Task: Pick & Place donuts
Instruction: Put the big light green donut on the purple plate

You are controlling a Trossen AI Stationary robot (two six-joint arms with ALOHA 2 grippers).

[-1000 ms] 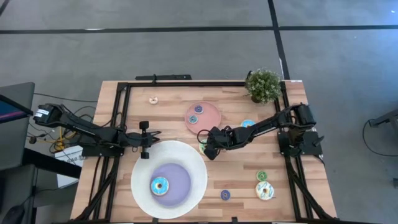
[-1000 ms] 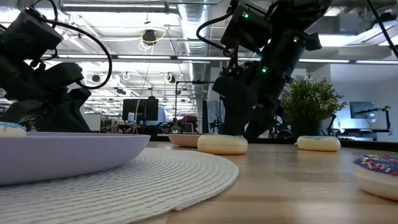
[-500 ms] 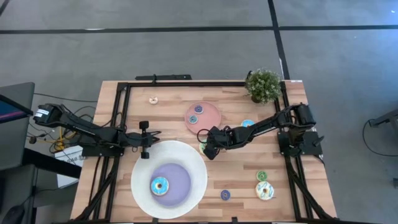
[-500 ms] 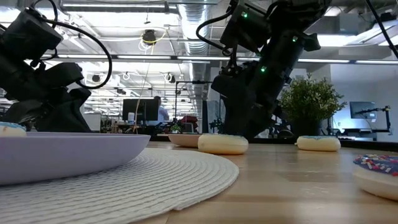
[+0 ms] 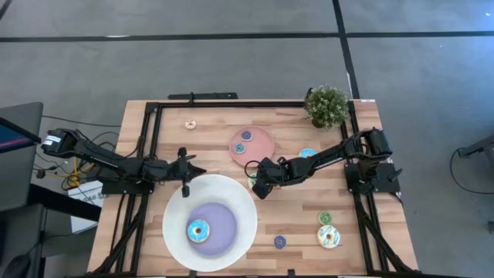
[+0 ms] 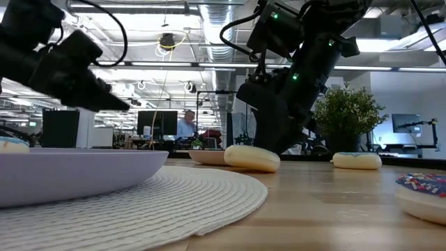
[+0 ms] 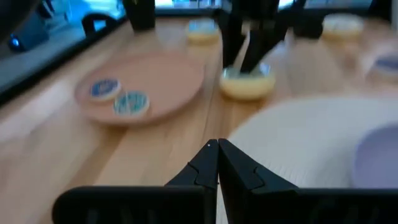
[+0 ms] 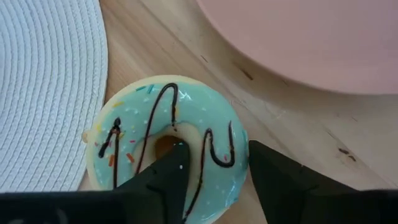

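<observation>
Green donut (image 8: 166, 147) wedged between white placemat (image 8: 43, 87), pink plate (image 8: 311, 37); right gripper (image 8: 214, 165) astride.

The pale wooden plank worktop (image 5: 216, 127), edged by a black metal frame (image 5: 231, 103), carries a big white woven placemat with a lavender plate on it at its near left and a plain pink round plate (image 5: 262, 150) near the middle. A small potted green plant (image 5: 326, 106) stands at the far right corner. Lying directly on the wood are a small cream donut (image 5: 190, 123) far left, a blue-iced donut (image 5: 307, 154) right of the pink plate, a mint-iced donut with dark drizzle (image 8: 166, 146) between the two plates, and near right a small green donut (image 5: 325, 218), a white sprinkled donut (image 5: 329, 236) and a small purple donut (image 5: 279, 242).
</observation>
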